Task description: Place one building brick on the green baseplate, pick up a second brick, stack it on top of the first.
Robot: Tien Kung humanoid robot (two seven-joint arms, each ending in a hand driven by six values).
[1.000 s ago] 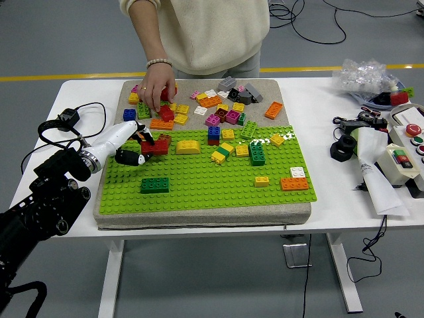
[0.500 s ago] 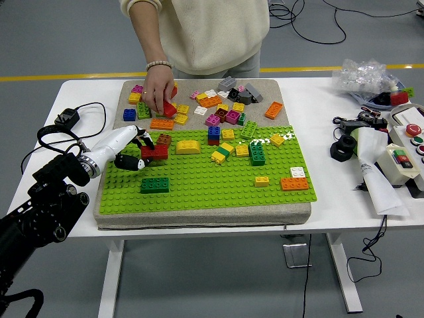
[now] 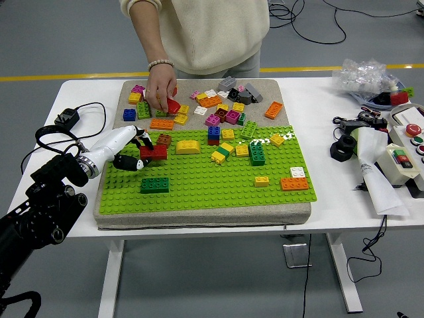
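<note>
One white table [image 3: 86, 89] carries everything we see, and on it lies a grey mat bearing the green baseplate [image 3: 212, 182]. Beyond the far edge stands a person in a cream top, whose hand [image 3: 159, 89] reaches down onto the loose bricks [image 3: 222, 106] scattered over the bare mat and pinches a red piece there. We see the robot's left hand [image 3: 129, 149] entering from the left over the baseplate's far-left corner, its fingers [image 3: 136, 162] curled around a red brick [image 3: 154, 152]. That brick sits at the fingertips, touching the baseplate's studs as far as we can tell. Just nearer than the fingers a dark green brick [image 3: 154, 185] is seated on the plate; just past the fingertips lies a yellow brick [image 3: 187, 147].
</note>
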